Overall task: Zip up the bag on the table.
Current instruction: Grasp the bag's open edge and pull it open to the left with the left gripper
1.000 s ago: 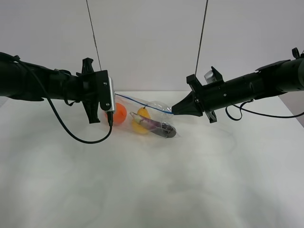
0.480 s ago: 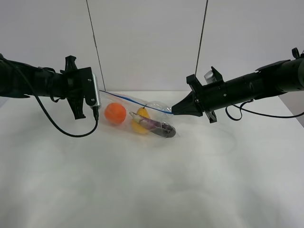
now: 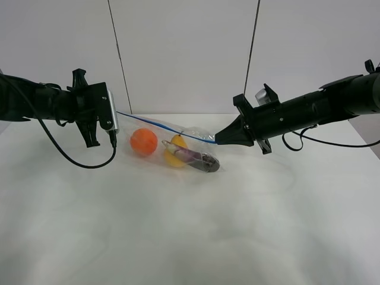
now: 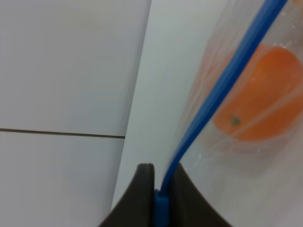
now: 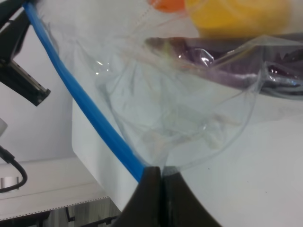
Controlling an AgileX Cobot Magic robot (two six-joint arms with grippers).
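Toward the far side of the white table (image 3: 178, 237), the clear plastic zip bag (image 3: 191, 135) lies between the two arms, its belly resting on the surface and its zipper edge lifted. The left gripper (image 4: 161, 189) is pinched tight on the blue zipper strip (image 3: 160, 126) at the bag's left end. The right gripper (image 5: 161, 177) is clamped narrow on the strip's opposite end. The strip runs taut between them, sloping down toward the right. Inside the bag sit a dark purple eggplant (image 3: 202, 160), an orange (image 3: 143, 141) nearest the left gripper, and a yellow fruit (image 3: 175, 155).
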